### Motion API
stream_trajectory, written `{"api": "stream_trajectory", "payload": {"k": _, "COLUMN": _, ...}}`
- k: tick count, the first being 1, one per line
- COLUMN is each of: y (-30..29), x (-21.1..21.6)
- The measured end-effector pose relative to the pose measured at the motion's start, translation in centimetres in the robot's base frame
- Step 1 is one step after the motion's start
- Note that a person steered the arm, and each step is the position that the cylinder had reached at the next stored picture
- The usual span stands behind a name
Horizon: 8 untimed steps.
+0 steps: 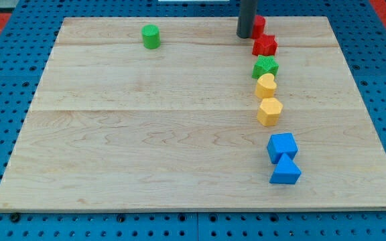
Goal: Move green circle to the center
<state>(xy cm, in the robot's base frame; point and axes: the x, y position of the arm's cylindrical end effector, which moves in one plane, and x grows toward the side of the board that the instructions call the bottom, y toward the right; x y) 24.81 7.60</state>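
The green circle (151, 36) is a small green cylinder near the view's top left of the wooden board (146, 134). My tip (245, 35) is the lower end of a dark rod at the view's top, right of centre. It stands far to the right of the green circle and touches or nearly touches a red block (258, 25) on its right side.
A column of blocks runs down the right half: a red star-like block (265, 45), a green star-like block (265, 67), a yellow heart (266, 86), a yellow hexagon (269, 111), a blue cube (281, 146), a blue triangle (285, 171).
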Motion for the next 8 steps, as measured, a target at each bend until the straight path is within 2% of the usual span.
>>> {"api": "stream_trajectory", "payload": {"k": 1, "y": -9.7, "x": 2.1}}
{"api": "stream_trajectory", "payload": {"k": 2, "y": -13.3, "x": 4.3}}
{"api": "stream_trajectory", "payload": {"k": 3, "y": -15.5, "x": 2.2}}
{"api": "stream_trajectory", "payload": {"k": 4, "y": -16.3, "x": 4.0}}
{"api": "stream_trajectory", "payload": {"k": 5, "y": -22.9, "x": 4.3}}
{"api": "stream_trajectory", "payload": {"k": 6, "y": -22.7, "x": 1.3}}
{"api": "stream_trajectory", "payload": {"k": 7, "y": -19.7, "x": 0.3}}
{"api": "stream_trajectory", "payload": {"k": 8, "y": -19.5, "x": -1.8}}
